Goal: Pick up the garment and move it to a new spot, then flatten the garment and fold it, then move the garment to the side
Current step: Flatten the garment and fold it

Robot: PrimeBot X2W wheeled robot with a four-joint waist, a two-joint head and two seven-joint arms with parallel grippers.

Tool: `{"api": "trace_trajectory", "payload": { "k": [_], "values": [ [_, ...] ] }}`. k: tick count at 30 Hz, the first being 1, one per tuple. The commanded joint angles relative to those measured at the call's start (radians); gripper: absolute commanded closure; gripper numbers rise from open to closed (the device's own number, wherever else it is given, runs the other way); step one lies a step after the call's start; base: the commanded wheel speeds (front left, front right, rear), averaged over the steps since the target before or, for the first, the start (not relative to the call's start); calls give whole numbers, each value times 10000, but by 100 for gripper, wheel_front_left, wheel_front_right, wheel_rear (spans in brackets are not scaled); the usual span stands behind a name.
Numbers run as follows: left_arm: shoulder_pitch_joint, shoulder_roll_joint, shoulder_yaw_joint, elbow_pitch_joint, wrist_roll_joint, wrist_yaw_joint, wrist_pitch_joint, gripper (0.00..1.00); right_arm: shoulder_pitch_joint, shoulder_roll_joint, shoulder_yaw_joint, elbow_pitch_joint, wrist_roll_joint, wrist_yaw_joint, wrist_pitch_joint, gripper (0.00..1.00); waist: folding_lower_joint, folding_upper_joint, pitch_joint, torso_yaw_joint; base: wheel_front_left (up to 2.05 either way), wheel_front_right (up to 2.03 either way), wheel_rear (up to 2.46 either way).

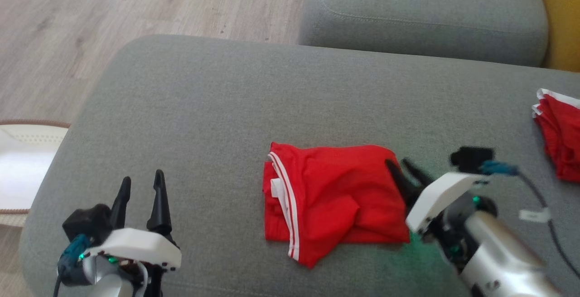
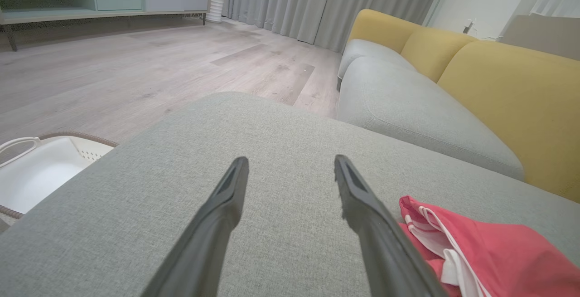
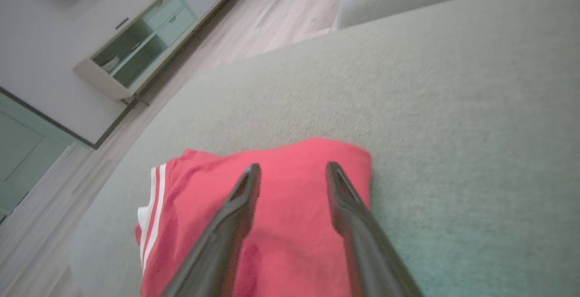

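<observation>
Grey sofa cushion (image 1: 181, 106) everywhere. The right tool (image 1: 397, 162) has its fingers parted and empty, tips at the right edge of the red garment (image 1: 335, 197), which lies loosely bunched mid-cushion. The left tool (image 1: 142, 176) is spread too, gripping nothing, well left of it, with a white basket (image 1: 22, 165) on the floor beyond.

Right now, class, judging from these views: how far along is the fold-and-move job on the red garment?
Looks done: the red garment lies as a rough folded bundle on the grey cushion. In hand: the right gripper, open, reaches over its right edge, gripping nothing; the left gripper is open, apart from it. Left: moving it aside, perhaps toward the other red garment.
</observation>
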Motion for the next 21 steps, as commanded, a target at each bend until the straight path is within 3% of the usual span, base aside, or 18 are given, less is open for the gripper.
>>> {"api": "trace_trajectory", "payload": {
  "k": [1,7,16,21],
  "values": [
    [-500,63,318,-285,31,-42,-121,0,-68,150,304,-101,-171,-7,64,100,0,0,16,51,0,0,0],
    [-557,27,264,-207,49,-72,-124,0,49,866,1260,79,-297,-7,520,100,0,0,21,224,0,0,0],
    [-769,-1,151,20,49,-215,-125,0,134,1778,2919,459,405,-7,1603,100,0,0,141,769,0,0,0],
    [-893,-42,48,103,106,-225,-126,0,-158,1977,3719,265,1023,-7,1411,100,0,0,277,991,0,0,0]
  ]
}}
